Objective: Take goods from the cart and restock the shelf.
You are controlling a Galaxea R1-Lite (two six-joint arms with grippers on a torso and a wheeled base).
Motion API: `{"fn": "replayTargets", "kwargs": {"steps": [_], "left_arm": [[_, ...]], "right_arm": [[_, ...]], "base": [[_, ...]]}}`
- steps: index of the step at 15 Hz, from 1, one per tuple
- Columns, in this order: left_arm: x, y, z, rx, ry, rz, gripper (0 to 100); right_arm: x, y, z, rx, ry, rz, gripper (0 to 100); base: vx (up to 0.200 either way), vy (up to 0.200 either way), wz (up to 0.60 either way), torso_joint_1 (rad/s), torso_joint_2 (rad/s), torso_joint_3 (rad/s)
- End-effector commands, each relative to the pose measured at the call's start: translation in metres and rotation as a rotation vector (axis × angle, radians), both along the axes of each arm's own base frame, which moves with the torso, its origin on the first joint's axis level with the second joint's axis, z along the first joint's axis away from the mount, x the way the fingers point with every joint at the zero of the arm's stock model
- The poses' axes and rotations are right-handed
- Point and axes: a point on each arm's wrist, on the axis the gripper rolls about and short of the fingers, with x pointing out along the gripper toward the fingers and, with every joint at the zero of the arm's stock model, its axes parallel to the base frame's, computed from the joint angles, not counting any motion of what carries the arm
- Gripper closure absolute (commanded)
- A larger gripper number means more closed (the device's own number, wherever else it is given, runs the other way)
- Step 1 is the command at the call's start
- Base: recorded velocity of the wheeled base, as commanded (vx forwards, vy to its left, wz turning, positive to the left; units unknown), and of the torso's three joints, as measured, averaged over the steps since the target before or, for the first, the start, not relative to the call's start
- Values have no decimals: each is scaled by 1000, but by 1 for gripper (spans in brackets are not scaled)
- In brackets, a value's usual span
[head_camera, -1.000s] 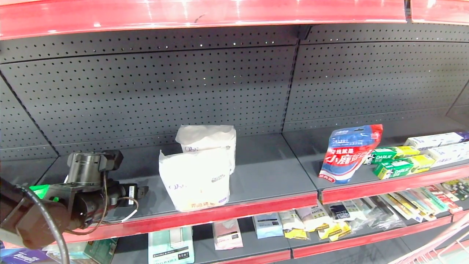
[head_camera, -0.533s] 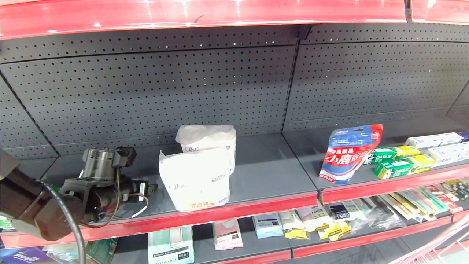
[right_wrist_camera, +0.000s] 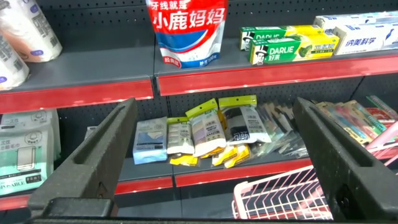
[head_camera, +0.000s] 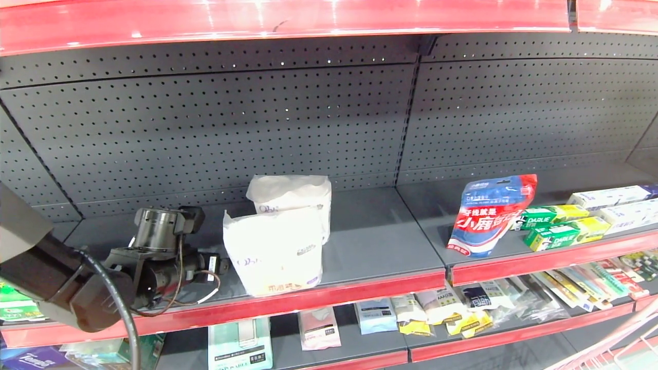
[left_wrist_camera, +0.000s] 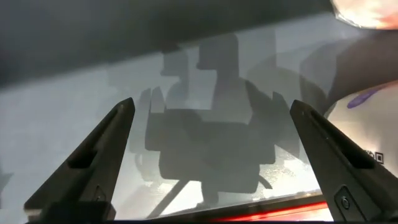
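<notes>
Two white tissue packs stand on the grey shelf (head_camera: pixel 380 241), one at the front (head_camera: pixel 275 252) and one behind it (head_camera: pixel 290 195). My left gripper (head_camera: pixel 216 264) hovers low over the shelf just left of the front pack. In the left wrist view the left gripper (left_wrist_camera: pixel 212 106) is open with nothing between its fingers, and the front pack (left_wrist_camera: pixel 367 118) shows beside one finger. My right gripper (right_wrist_camera: pixel 216 102) is open and empty, held back from the shelving above the pink wire cart (right_wrist_camera: pixel 280 199).
A red and blue pouch (head_camera: pixel 491 213) leans on the shelf's right section beside green toothpaste boxes (head_camera: pixel 558 228) and white boxes (head_camera: pixel 611 203). The lower shelf (head_camera: pixel 452 308) holds several small packets. Bare shelf lies between the tissue packs and the pouch.
My left arm has moved to the right along the shelf, bringing its gripper closer to the front tissue pack. The goods have not moved.
</notes>
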Motion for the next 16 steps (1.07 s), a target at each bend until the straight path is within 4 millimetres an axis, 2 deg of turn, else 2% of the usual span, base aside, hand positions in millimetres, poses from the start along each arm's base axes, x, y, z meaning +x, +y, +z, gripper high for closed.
{"fn": "replayTargets", "kwargs": {"steps": [1,16], "left_arm": [[1,-1,-2,-3,4,-2,0],[12,-14,-6,-53,2,-59,0]], "right_arm": [[0,0,0,0,1,0,0],[0,0,0,-1,0,0,0]], "base": [[0,0,0,0,0,0],[0,0,0,0,0,0]]}}
